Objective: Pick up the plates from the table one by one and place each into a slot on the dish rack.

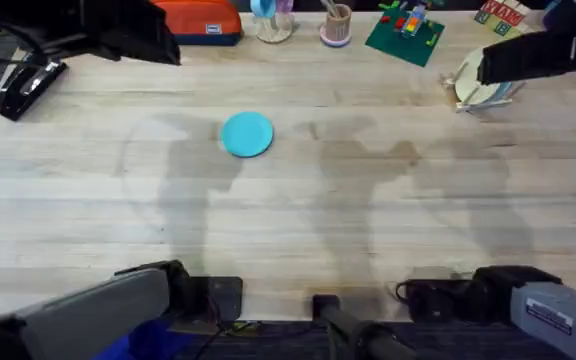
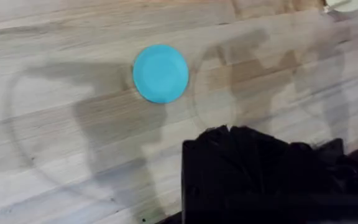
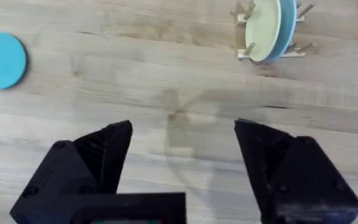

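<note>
A flat round turquoise-blue plastic plate (image 1: 247,134) lies alone on the light wooden plank table (image 1: 298,220) — well apart from the small light-wood peg dish rack (image 3: 271,31). The rack holds a pale cream plate (image 3: 263,28) and a light blue plate (image 3: 287,25) upright, side by side. The right gripper (image 3: 185,180) hangs over bare wood, black fingers spread wide; the left gripper is shut.
</note>
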You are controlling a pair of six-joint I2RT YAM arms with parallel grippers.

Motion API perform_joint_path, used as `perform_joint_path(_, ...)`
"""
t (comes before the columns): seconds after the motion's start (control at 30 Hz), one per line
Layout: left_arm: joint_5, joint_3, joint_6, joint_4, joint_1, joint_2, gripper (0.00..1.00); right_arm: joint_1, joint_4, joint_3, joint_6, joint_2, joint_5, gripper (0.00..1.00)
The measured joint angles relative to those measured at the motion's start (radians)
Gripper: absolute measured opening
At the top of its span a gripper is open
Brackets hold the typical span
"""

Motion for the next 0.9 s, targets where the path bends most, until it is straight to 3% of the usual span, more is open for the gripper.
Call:
perform_joint_path(0.33,0.179,0.000,0.109,-0.024,0.055,0.104,0.042,0.000,0.000,0.000,0.000,0.000,0.000,0.994)
perform_joint_path(0.67,0.268,-0.006,0.238,-0.081,0.097,0.206,0.042,0.000,0.000,0.000,0.000,0.000,0.000,0.993)
perform_joint_path(0.9,0.314,-0.160,0.291,-0.025,0.147,0.214,0.042,0.000,0.000,0.000,0.000,0.000,0.000,0.995)
